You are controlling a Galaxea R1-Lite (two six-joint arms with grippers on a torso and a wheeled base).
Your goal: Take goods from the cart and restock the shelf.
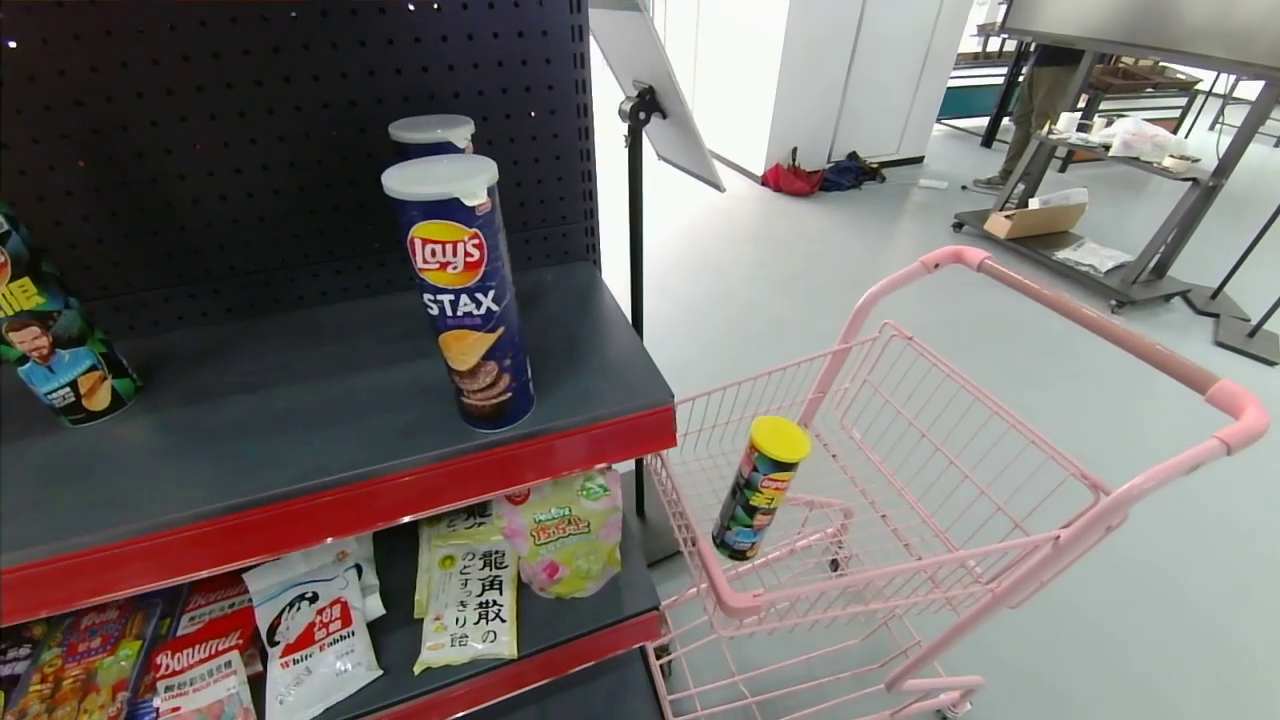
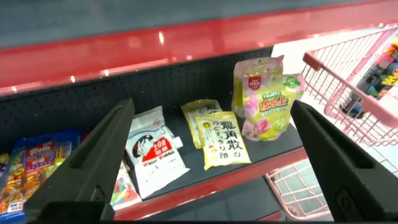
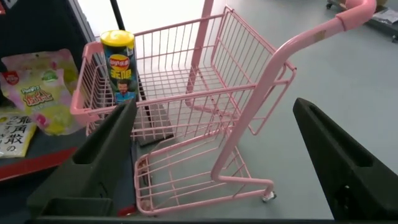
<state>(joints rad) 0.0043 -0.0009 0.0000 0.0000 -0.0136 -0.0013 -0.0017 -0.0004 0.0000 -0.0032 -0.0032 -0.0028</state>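
Left fingers (image 2: 87,168) and right fingers (image 3: 348,168) are both held spread and empty; the can (image 1: 760,488) is parked in the cart (image 1: 1090,330) corner nearest the shelf (image 1: 300,400), so it may be toppled, or a finger snagged on wire, if approached off-centre.

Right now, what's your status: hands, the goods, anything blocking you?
Left gripper open, empty. Right gripper open, empty. One yellow-lidded can in pink cart, corner nearest shelf. Nothing covers it.

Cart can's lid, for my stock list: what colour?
Yellow; the lid shows best in the head view.
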